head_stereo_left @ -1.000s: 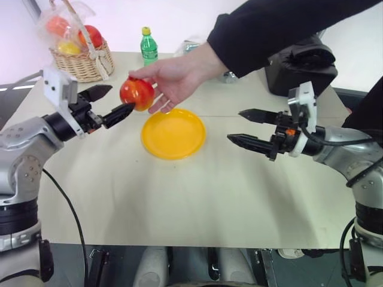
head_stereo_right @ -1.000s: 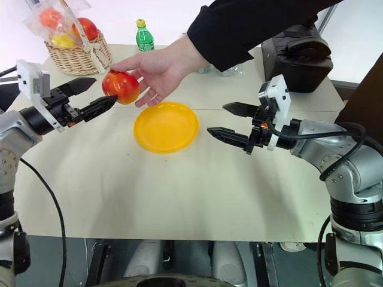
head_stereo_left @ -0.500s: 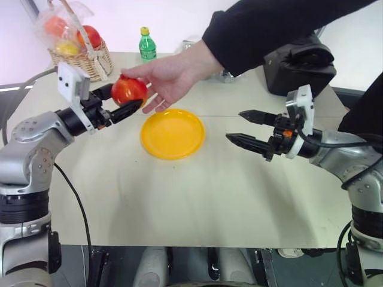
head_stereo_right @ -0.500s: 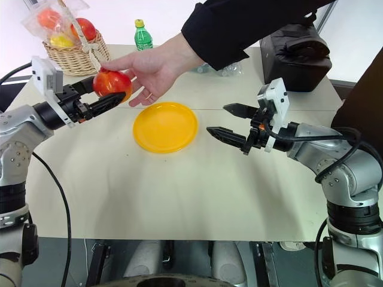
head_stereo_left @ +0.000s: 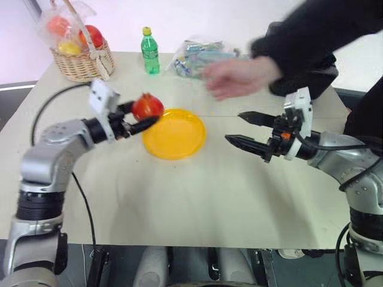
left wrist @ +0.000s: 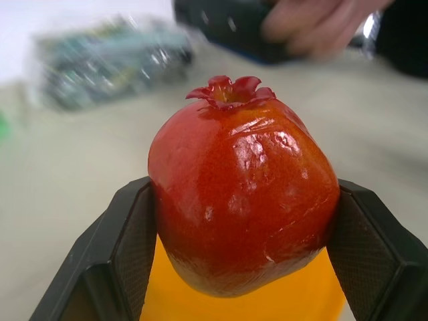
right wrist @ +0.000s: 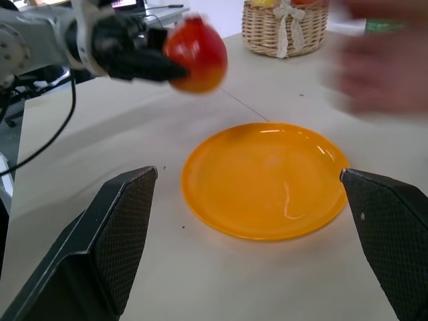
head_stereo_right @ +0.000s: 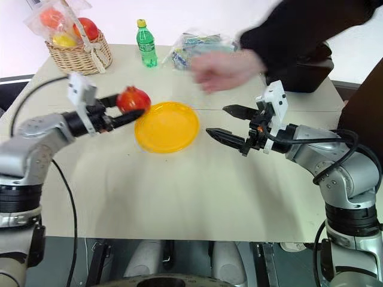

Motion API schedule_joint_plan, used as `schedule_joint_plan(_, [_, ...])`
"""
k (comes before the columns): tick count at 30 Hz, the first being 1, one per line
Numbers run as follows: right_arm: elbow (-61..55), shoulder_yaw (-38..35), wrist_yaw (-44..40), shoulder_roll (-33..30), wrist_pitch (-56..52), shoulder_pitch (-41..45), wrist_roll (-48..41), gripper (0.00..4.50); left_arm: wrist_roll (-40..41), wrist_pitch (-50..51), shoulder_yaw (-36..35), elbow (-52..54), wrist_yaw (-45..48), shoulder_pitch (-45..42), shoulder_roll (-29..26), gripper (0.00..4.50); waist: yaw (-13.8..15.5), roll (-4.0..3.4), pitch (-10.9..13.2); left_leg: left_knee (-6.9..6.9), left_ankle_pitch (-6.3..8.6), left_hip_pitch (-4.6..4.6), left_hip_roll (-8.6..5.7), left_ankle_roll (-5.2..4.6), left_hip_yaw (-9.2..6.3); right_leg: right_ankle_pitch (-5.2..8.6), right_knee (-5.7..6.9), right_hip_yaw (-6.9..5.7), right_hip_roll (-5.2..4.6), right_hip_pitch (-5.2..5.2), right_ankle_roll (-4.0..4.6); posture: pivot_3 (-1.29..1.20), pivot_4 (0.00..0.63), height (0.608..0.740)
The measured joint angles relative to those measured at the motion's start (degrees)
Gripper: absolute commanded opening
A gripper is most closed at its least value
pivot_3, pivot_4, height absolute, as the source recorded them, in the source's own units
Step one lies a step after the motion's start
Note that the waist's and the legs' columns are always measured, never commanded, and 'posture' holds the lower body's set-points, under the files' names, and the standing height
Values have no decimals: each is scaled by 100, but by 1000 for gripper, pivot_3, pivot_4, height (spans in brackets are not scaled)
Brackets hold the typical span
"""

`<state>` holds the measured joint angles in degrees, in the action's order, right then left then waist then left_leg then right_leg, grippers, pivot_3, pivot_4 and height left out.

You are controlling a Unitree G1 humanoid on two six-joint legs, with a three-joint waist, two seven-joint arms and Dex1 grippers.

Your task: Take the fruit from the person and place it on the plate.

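Observation:
My left gripper [head_stereo_left: 142, 117] is shut on the fruit [head_stereo_left: 148, 106], a glossy red pomegranate-like ball with its crown up. It hangs well above the table, by the left side of the yellow plate [head_stereo_left: 176, 136]. In the left wrist view both black fingers [left wrist: 127, 247] press the fruit [left wrist: 244, 184] from either side, with yellow plate beneath. The person's hand [head_stereo_left: 236, 76] is apart from the fruit, blurred, over the table behind the plate. My right gripper [head_stereo_left: 233, 127] stands open and empty to the right of the plate [right wrist: 267, 180].
A wicker basket [head_stereo_left: 81, 55] of wrapped fruits stands at the back left, a green bottle [head_stereo_left: 149, 51] beside it. A clear bag of packets [head_stereo_left: 194, 54] lies behind the plate, a black bag [head_stereo_left: 302, 75] at the back right.
My left gripper closed on the fruit and carried it down and right toward the plate's left rim. The person's hand let go and drew back to the right. My right arm stayed still.

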<state>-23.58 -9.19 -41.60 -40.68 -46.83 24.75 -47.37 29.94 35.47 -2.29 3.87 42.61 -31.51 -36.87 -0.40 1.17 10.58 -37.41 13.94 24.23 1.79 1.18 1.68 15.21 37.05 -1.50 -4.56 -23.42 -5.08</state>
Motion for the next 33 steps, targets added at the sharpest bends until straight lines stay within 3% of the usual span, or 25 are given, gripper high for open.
schedule_joint_plan(4, [-3, 48, 55, 77, 3, 2, 11, 4500, -530, -313, 410, -810, 47, -491, 296, 3031, -3, 0, 0, -3, 0, 4, -1, 0, -2, 0, 1, -2, 2, -2, 0, 0, 150, 740])
schedule_joint_plan(7, [-25, 90, 102, 109, 3, -19, 23, 4500, -888, -584, 621, -1309, 143, -829, 382, 4473, -6, 0, 0, -3, 0, 5, -2, 0, -1, 0, 1, -2, 2, -2, 0, 0, 150, 740])
schedule_joint_plan(17, [-173, 78, 300, 131, 4, -207, 22, 4500, -1389, -1030, 778, -2129, 331, -1121, 582, 4473, -11, 0, 0, -4, 0, 7, -1, 0, -3, 0, 2, -3, 2, -4, -1, 0, 150, 740])
schedule_joint_plan(23, [-191, 73, 323, 149, 126, -204, 86, 4500, -1123, -1073, -137, -1882, 94, -1156, 338, 4473, -45, 1, 1, -3, 0, 8, 3, 0, -7, 0, 5, -3, 3, -9, -1, 0, 150, 740])
schedule_joint_plan(27, [339, 96, 378, 337, 634, -54, 547, 4500, -761, -692, -1160, -909, -111, -327, -292, 4473, -86, -2, -1, 7, 0, -7, 6, 0, -8, 0, 6, 7, 2, -9, -1, 0, 150, 740])
schedule_joint_plan(33, [1605, 600, 412, 708, 1722, 388, 1721, 4500, -532, -307, -1811, 155, -404, 1634, -218, 4473, 15, 1, 1, -6, 0, 2, 5, 1, -2, 0, 6, 1, -3, -2, 0, 0, 150, 740])
